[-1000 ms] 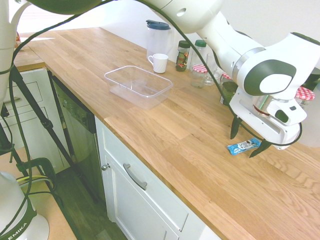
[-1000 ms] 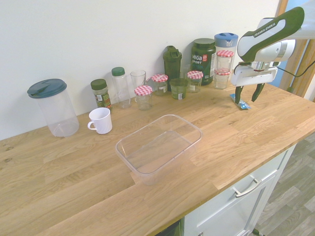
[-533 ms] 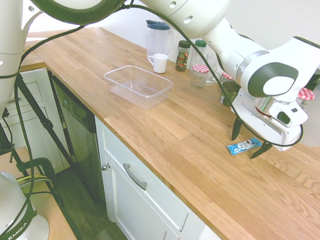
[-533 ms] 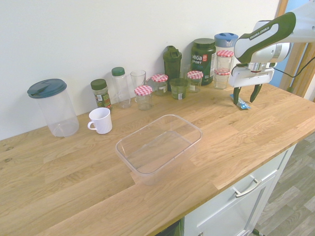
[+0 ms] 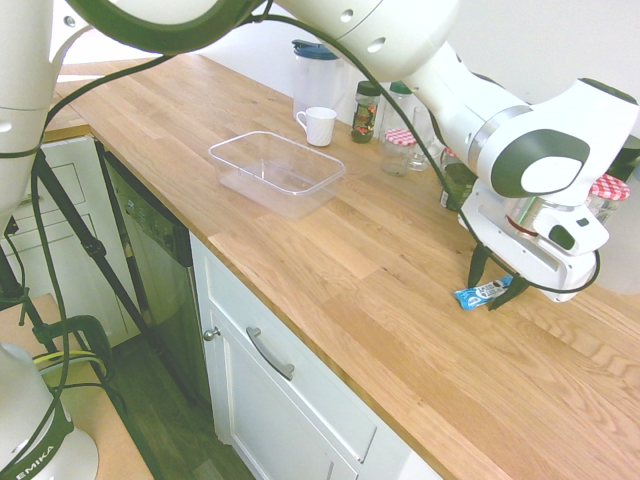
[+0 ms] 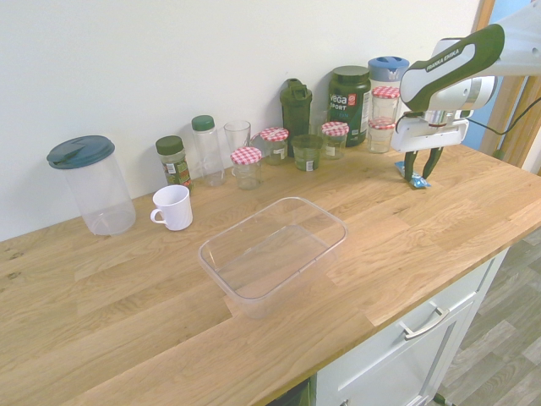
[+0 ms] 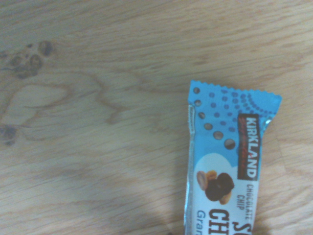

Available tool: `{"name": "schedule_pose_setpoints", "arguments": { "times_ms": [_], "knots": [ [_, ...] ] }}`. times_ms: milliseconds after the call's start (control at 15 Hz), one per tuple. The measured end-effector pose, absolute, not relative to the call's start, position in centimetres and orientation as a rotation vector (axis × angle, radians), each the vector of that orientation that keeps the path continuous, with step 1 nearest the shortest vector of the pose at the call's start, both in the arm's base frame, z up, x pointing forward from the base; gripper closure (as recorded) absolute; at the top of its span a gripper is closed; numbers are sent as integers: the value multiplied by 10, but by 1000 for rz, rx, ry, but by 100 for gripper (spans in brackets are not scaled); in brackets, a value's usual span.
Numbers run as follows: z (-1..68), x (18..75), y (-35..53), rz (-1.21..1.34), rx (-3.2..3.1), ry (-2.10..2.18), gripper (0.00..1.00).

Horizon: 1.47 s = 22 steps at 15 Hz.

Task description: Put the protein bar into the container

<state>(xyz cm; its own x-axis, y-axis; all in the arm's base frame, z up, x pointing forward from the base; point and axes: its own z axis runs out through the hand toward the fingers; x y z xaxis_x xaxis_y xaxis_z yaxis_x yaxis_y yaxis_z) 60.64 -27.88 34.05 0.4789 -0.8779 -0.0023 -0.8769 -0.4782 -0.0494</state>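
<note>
In the first exterior view, the gripper is seen pointing straight down over the protein bar, which lies flat on the wooden counter, well apart from the container. The jaws are still well open but closing, one dark finger on each side of the bar; whether the wrapper is pinched yet cannot be told. For a sound grasp, the bar should be kept centred between the fingers and squeezed across its short width, low enough that the slippery wrapper is not merely nipped at its edge.

In the second exterior view, the gripper is shown at the far end of the counter from the container, with the blue bar at its fingertips. A clear lift is advisable before the long carry, so that the container's rim is cleared.

In the wrist view, the bar's crimped end and print are seen against bare wood.
</note>
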Motion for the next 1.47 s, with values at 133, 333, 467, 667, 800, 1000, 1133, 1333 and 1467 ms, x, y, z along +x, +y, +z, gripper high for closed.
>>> {"name": "schedule_pose_setpoints", "arguments": {
  "times_ms": [133, 333, 467, 667, 800, 1000, 1133, 1333, 1467],
  "knots": [
    [341, 607, -278, -37, -2666, 1578, 100],
    [341, 607, -277, -40, -2666, 1578, 100],
    [341, 608, -277, -42, -2667, 1577, 100],
    [349, 609, -274, -65, -2668, 1569, 100],
    [378, 608, -265, -125, -2671, 1541, 100],
    [439, 594, -223, -222, -2689, 1466, 100],
    [468, 579, -171, -259, -2720, 1414, 100],
    [490, 561, -72, -297, -2777, 1334, 100],
    [494, 554, -11, -316, -2820, 1278, 100]
  ]
}}
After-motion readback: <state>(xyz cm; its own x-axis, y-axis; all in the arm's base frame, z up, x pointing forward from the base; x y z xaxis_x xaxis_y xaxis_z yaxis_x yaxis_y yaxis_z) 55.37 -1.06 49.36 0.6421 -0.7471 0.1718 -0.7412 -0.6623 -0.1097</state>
